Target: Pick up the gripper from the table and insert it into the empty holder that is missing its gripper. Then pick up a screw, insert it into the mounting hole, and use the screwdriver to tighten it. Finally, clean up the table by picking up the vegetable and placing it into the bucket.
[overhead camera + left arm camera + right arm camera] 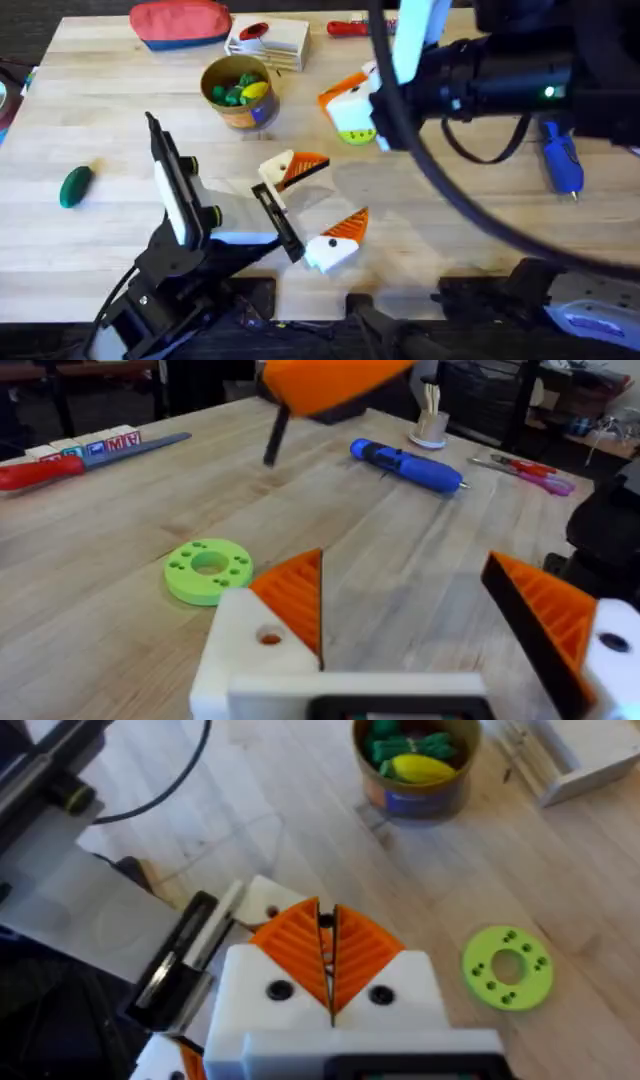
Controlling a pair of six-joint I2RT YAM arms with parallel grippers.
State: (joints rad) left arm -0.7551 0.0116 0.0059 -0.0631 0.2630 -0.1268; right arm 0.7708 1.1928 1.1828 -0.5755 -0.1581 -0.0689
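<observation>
Pale plank tabletop (100, 130). Left tool (320, 205) released, ribbed orange wedge pads spread wide. Right tool (328, 955) clenched, pads pressed together on a small black screw. Dark-green oval vegetable (76, 185) lies far left; round tan bucket (240, 92) and fat blue screwdriver (562, 160) well apart.

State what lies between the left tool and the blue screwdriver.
Nothing. In the left wrist view, bare table runs from the open left tool to the blue screwdriver.
</observation>
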